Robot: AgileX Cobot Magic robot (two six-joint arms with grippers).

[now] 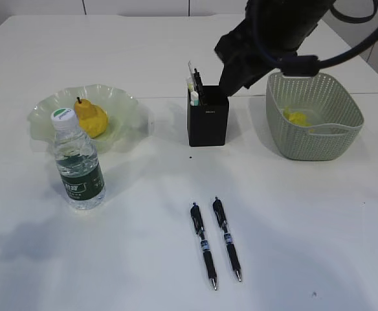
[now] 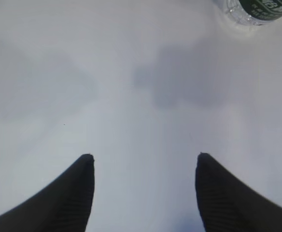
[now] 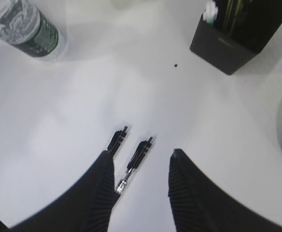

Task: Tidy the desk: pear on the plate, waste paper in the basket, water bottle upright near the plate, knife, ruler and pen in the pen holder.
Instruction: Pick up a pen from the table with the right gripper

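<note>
Two black pens [image 1: 202, 243] [image 1: 226, 236] lie side by side on the desk [image 1: 144, 259] near its front. My right gripper [image 3: 141, 152] hangs open high above them: one pen [image 3: 137, 159] shows between its fingers and the other [image 3: 118, 139] by the left fingertip. The black pen holder [image 1: 208, 123] [image 3: 228, 46] has several thin items standing in it, and I cannot tell knife from ruler. The pear [image 1: 90, 118] sits on the plate [image 1: 121, 97]. Beside the plate the water bottle [image 1: 79, 162] [image 3: 27, 26] stands upright. Yellow waste paper [image 1: 298, 118] lies in the basket [image 1: 318, 139]. My left gripper [image 2: 146, 155] is open over bare desk.
The right arm [image 1: 260, 39] reaches in from the back, above the pen holder and basket. The bottle's base [image 2: 257, 9] shows at the top right of the left wrist view. A small dark speck [image 1: 190, 156] lies in front of the pen holder.
</note>
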